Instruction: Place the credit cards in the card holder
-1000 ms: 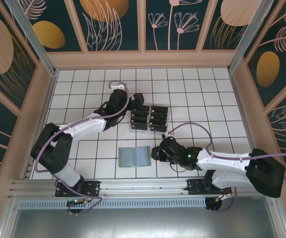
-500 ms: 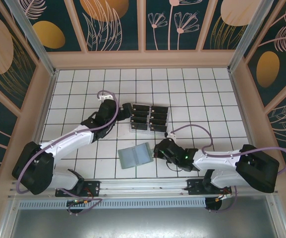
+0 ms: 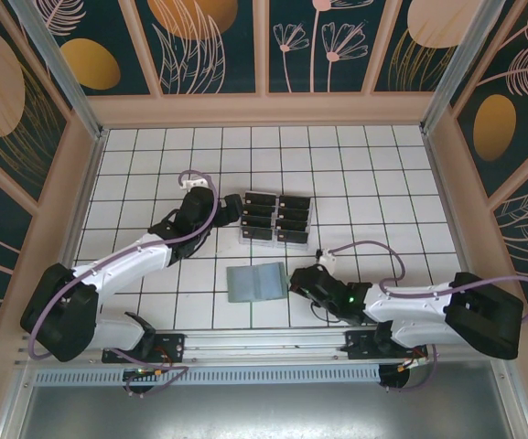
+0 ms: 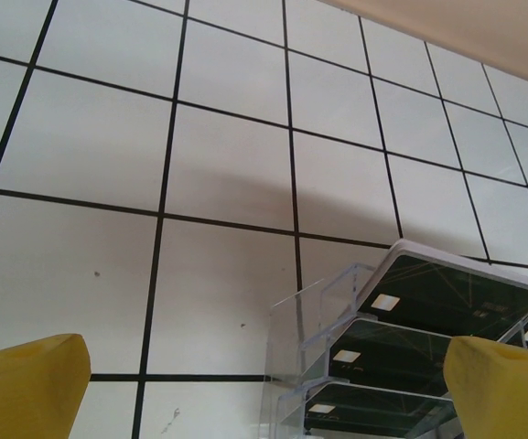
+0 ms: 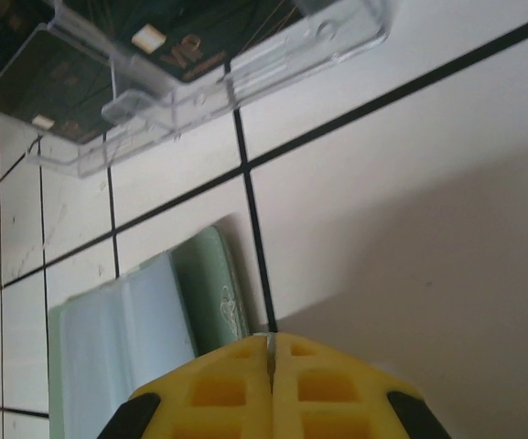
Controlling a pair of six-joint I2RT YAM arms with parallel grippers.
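Credit cards [image 3: 274, 218] of this kind are, we judge, light, stiff and slick. They are so thin that a pinch must land on the two flat faces of an exposed top edge rather than on the ends. They are black, and they stand tilted in two columns in the slots of a clear plastic rack [image 4: 314, 320] near the middle of the tiles [image 3: 355, 183].

Starting at the left, the left gripper [image 3: 233, 203] hangs just beside the rack's left side, its yellow fingers [image 4: 30, 389] spread wide with nothing between them. Its wrist camera looks across the nearest cards, whose upper edges stand proud of the slots (that free strip is where we would take hold). The rack itself looks light and could slide or tip if a card drags in its slot.

Next comes the card holder [image 3: 255, 282], a sage-green pouch lying on the tiles on the near side of the rack and apart from it. It looks soft and thin, so its mouth may need holding open and its body pinning while a card goes in.

At its right edge sits the right gripper [image 5: 271, 366], fingers pressed fully together with no card in them. Whether the tips touch the pouch we cannot tell.
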